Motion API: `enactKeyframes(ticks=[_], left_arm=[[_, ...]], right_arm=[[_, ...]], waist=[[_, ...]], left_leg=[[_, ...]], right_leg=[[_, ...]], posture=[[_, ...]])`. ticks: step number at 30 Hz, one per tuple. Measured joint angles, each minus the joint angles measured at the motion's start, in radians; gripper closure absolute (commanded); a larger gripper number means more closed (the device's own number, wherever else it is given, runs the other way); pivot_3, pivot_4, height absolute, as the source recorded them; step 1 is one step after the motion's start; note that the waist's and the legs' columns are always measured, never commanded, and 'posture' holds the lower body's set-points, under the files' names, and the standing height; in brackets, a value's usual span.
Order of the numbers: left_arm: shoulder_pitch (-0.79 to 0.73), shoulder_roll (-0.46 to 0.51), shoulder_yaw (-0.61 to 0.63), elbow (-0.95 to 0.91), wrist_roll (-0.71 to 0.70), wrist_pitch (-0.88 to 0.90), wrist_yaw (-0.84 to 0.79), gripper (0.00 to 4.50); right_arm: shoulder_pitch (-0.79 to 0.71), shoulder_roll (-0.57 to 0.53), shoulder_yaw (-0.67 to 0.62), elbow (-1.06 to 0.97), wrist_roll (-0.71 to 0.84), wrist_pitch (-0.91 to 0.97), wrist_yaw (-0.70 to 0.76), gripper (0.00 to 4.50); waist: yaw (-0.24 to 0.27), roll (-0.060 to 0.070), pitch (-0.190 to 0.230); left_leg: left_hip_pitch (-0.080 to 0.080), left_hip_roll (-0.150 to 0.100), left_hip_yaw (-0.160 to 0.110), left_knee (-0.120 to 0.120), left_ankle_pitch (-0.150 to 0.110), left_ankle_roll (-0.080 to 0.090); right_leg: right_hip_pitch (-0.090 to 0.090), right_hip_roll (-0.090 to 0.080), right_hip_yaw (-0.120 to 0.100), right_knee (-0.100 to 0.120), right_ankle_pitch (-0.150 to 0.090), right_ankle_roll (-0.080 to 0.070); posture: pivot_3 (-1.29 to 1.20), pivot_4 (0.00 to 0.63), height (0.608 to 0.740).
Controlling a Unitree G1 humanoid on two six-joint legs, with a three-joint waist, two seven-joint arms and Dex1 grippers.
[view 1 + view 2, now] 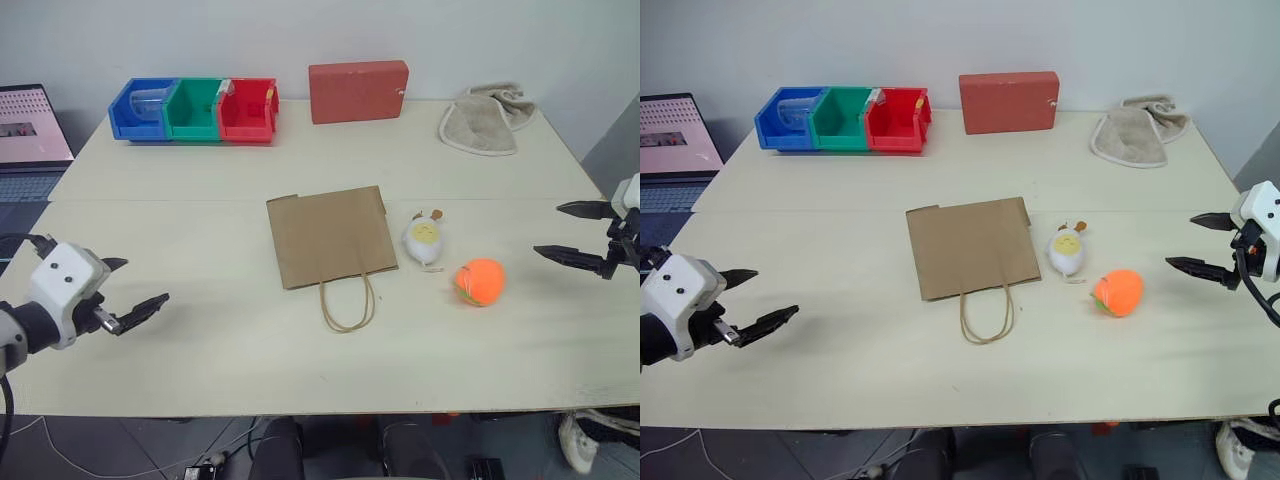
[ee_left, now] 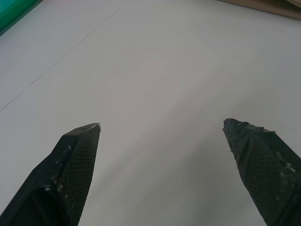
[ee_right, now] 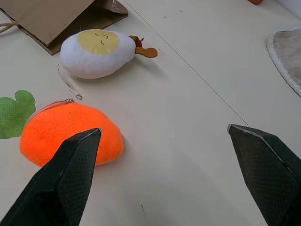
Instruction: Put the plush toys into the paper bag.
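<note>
1. Left gripper [image 1: 132, 286] and right gripper [image 1: 566, 232] hovered spread and empty.
2. The paper bag [image 1: 330, 236] lay flat mid-frame, with the white egg plush [image 1: 424, 240] and the orange plush [image 1: 480, 281] to its right.
3. Risk: the collapsed mouth might block insertion.

The table [image 1: 200, 240] has a smooth, matt, pale cream top with a thin seam across it. The paper bag [image 1: 330, 237] is plain brown kraft paper, matt and lightly creased, with thin tan handles that look like twisted paper cord. Both plush toys are soft cloth — the white toy [image 3: 96, 53] short-napped and smooth with a yellow face patch, the orange toy [image 3: 66, 133] fuzzier, with a flat felt-like green leaf. The towel [image 1: 485, 120] looks like beige terry cloth. The storage bins [image 1: 197, 109] are glossy plastic. The gripper fingers [image 3: 66, 186] are black, with a fine cross-hatched, rough texture.
</note>
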Motion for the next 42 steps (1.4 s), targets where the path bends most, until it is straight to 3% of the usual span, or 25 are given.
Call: enactKeyframes(ticks=[27,36,42], left_arm=[[-0.03,-0.049,-0.009,0.036,0.013,-0.107,-0.018,0.03],[-0.025,-0.032,-0.101,0.0,0.077,-0.178,-0.08,0.03],[-0.112,-0.021,-0.293,-0.106,0.081,-0.179,-0.124,0.03]], right_arm=[[-0.004,0.015,0.002,-0.028,-0.005,0.002,-0.017,0.0],[-0.002,0.015,0.002,-0.084,0.002,0.023,-0.011,0.0],[0.098,0.022,-0.01,-0.312,0.078,0.135,-0.018,0.0]], waist=[[-0.001,0.0,0.0],[0.0,0.0,0.0],[0.001,0.0,0.0]], left_leg=[[0.0,0.0,0.0,0.0,0.0,0.0],[0.0,0.0,0.0,0.0,0.0,0.0],[-0.001,0.0,-0.001,0.0,0.0,0.0]], right_leg=[[0.0,0.0,0.0,0.0,0.0,0.0],[0.0,0.0,0.0,0.0,0.0,0.0],[0.0,0.0,0.0,0.001,0.001,0.002]], posture=[[0.0,0.15,0.74],[0.0,0.15,0.74],[0.0,0.15,0.74]])
